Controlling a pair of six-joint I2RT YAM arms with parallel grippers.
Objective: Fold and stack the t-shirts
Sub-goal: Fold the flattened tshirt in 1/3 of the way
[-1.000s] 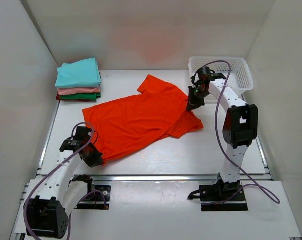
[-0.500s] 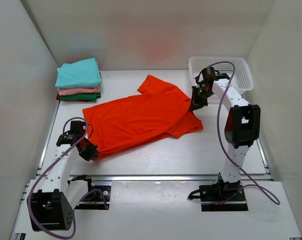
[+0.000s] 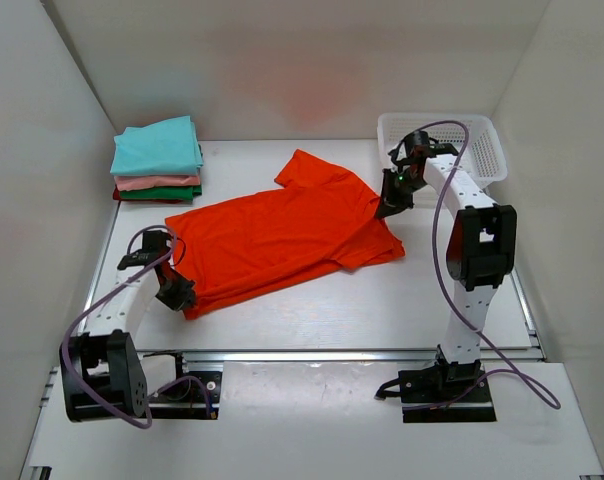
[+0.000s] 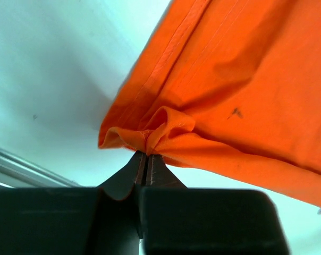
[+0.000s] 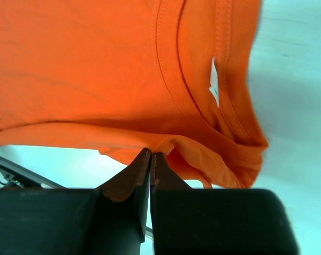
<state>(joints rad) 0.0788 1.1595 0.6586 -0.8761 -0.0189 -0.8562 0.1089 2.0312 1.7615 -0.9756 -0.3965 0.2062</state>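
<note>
A white table (image 3: 382, 300) is seen from above. An orange shirt (image 3: 282, 240) is spread flat across its middle, laid at a slant, with one sleeve pointed toward the far side and the hem turned toward the left arm. A stack (image 3: 157, 160) of folded shirts is placed at the far left corner, well apart from the orange one: teal on top, then pink, green and dark red at the bottom. A mesh basket (image 3: 482, 150) is set at the far right corner. The left gripper (image 3: 185, 298) is lowered at the near left corner of the shirt; in its wrist view the jaws are seen clenched on a bunched fold of that hem corner, which is raised a little off the table. The right gripper (image 3: 385, 208) is held at the shirt's right edge, near the basket; its jaws are pinched together on the cloth edge by the collar (image 5: 235, 64), where a small white label (image 5: 214, 79) is shown
</note>
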